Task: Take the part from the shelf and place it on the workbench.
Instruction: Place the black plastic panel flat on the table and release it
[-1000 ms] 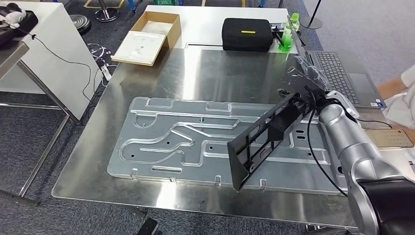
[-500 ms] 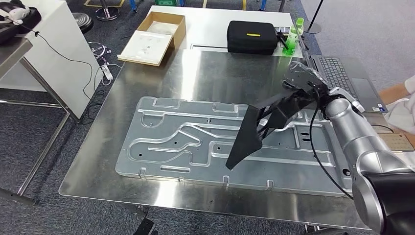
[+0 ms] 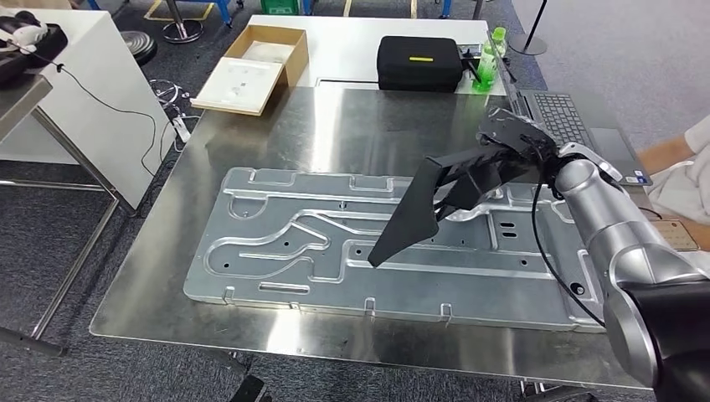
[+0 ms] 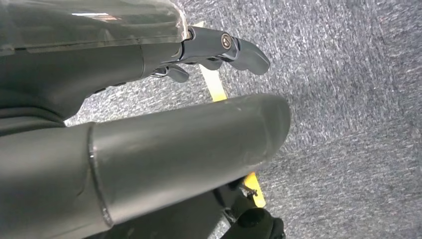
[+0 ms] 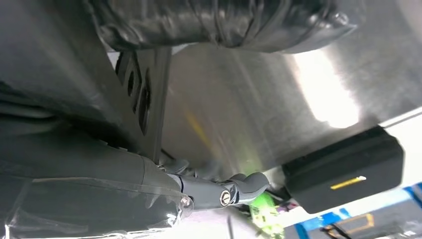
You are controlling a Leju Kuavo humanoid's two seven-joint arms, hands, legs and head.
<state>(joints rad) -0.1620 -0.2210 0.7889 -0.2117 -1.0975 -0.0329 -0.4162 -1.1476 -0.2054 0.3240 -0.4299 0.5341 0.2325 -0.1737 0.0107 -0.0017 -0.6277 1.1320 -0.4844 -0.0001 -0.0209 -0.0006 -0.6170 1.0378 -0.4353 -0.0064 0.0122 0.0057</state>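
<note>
- Brushed stainless-steel worktop (image 3: 335,134), glossy and streaked with reflections, stands on grey carpet; a white table abuts its far edge.
- Lying flat across the worktop's middle is a large pressed aluminium panel (image 3: 285,243) with raised, winding channels, small holes and tabs along its near edge.
- Right hand (image 3: 511,142), dark and wrapped in clear plastic film, grips one end of a long flat black plastic part (image 3: 419,213); its fingers are clamped on that end.
- That black part slants from the hand, near the worktop's right edge, down toward the middle, above the aluminium panel; whether its low tip touches the panel I cannot tell. The right wrist view shows oval slots cut through it (image 5: 142,94).
- Left hand (image 4: 214,50) hangs over the speckled grey carpet, dark fingers loosely apart, holding nothing.
- On the white table: a black rectangular zip case with a yellow stripe (image 3: 419,60), a green translucent bottle (image 3: 488,59) and an open brown cardboard box (image 3: 255,67).
- Beside the worktop's right edge sits a grey laptop (image 3: 578,126).
</note>
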